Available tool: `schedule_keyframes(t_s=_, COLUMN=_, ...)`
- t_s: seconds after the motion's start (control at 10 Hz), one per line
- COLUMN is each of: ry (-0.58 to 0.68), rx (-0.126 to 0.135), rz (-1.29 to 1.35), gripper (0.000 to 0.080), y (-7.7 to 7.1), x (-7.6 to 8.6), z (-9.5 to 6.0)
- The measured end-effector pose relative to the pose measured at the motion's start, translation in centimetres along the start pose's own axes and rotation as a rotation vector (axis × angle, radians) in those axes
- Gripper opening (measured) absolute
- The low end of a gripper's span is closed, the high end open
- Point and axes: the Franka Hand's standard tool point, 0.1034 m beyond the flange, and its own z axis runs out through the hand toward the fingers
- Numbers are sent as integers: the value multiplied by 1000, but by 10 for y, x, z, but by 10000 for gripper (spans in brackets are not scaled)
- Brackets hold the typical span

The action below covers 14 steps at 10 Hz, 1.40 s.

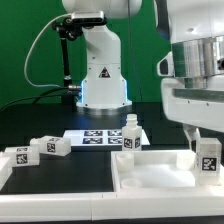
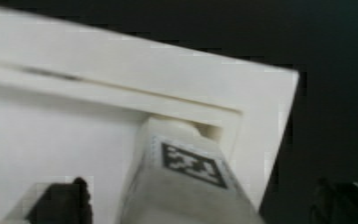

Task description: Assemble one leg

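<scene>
1. Exterior view: the gripper is way over on the right, mostly cut off by the frame edge, open around the leg. The leg stands upright, long axis vertical, at the square top on the worktop.
2. Wrist view: blurry, but the leg sits between the fingertips, its far end at the top's corner.
</scene>
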Motion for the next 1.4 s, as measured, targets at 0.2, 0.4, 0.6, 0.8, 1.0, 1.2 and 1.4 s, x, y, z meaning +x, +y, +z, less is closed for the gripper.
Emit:
schedule_keyframes(t_s=0.2, ry=1, rx=-1, rz=-92, gripper=645, y=0, x=1, z=0)
schedule_keyframes(t_s=0.4, ry=3, rx=-2, rz=-207, gripper=648, y=0, x=1, z=0)
schedule_keyframes(t_s=0.6, ry=30, rx=-49, rz=-629, gripper=648, y=-3, x=6, z=-4)
schedule_keyframes(t_s=0.8, ry=30, rx=-49, rz=-622, gripper=518, y=-2, x=6, z=-4)
schedule_keyframes(t_s=1.0, ry=30, rx=-49, rz=-603, gripper=379, y=-2, x=6, z=-4)
schedule_keyframes(t_s=1.2, ry=30, rx=-53, rz=-535, gripper=288, y=0, x=8, z=-3)
schedule_keyframes(t_s=1.4, ry=39, rx=-54, rz=-266, gripper=288, y=1, x=10, z=-4)
